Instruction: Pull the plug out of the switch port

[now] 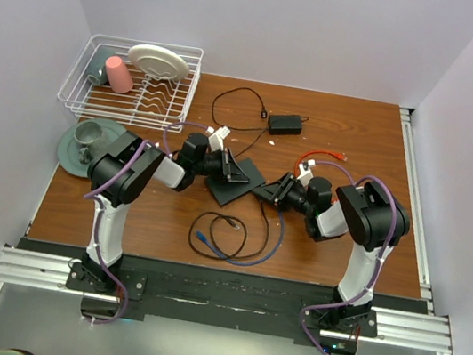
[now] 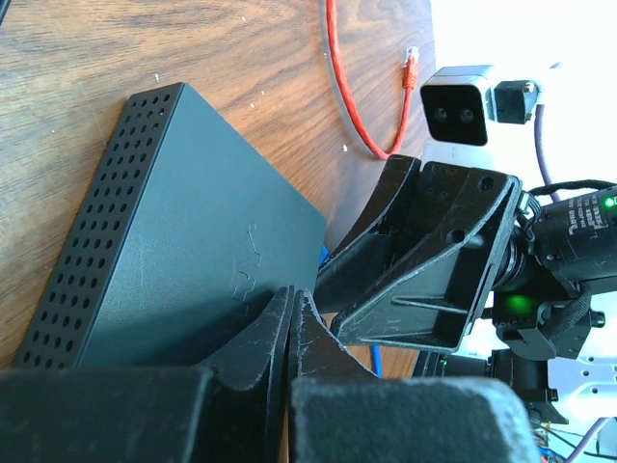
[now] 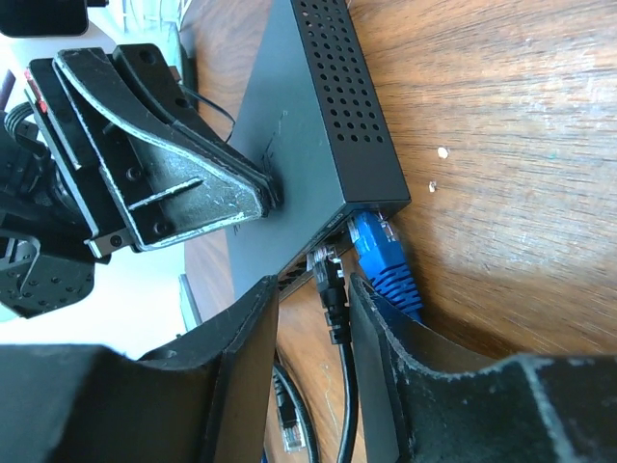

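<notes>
The switch is a thin, flat black box lying mid-table. My left gripper is shut and empty, its tips pressed down on the switch's top. My right gripper is open at the socket edge. In the right wrist view its fingers straddle a black plug without closing on it. The plug's clear tip shows right at the socket edge, and I cannot tell if it is seated. A blue plug sits in the corner port beside it, against the right finger.
A black power brick with a thin cord lies behind. An orange cable lies by the right arm. Coiled black and blue cables lie in front of the switch. A dish rack and a green plate are at the far left.
</notes>
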{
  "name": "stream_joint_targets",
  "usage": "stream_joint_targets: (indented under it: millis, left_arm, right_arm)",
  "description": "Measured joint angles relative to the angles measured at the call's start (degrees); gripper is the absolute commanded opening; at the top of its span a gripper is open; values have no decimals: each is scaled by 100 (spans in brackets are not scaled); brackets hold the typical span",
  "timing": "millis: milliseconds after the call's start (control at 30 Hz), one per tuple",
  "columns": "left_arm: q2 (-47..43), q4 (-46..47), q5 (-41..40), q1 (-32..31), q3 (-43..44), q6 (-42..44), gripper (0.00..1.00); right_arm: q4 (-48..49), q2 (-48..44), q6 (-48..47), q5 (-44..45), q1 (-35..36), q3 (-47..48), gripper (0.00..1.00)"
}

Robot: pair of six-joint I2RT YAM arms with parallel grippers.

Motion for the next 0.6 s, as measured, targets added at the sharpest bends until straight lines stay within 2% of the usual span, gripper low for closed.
stream_joint_targets:
  millis: [200,267,300,400,600]
  left_arm:
    - [13,7,4,-17,0,11,0]
    - [24,9,7,-39,13,24,0]
    - [31,9,4,-55,24,31,0]
    - [44,7,7,-94,50,31,0]
    - [81,-61,39,-103,140,33,0]
  right_arm:
    - [-175,-13,33,35,-2,48,29]
    - [-286,-13,35,46,-7,92,31]
    - [-328,-13,35,42,-9,114,36]
    - [-389,-52,11,39,-9,146,42]
    - [-713,-317,-369,146,61,149,45]
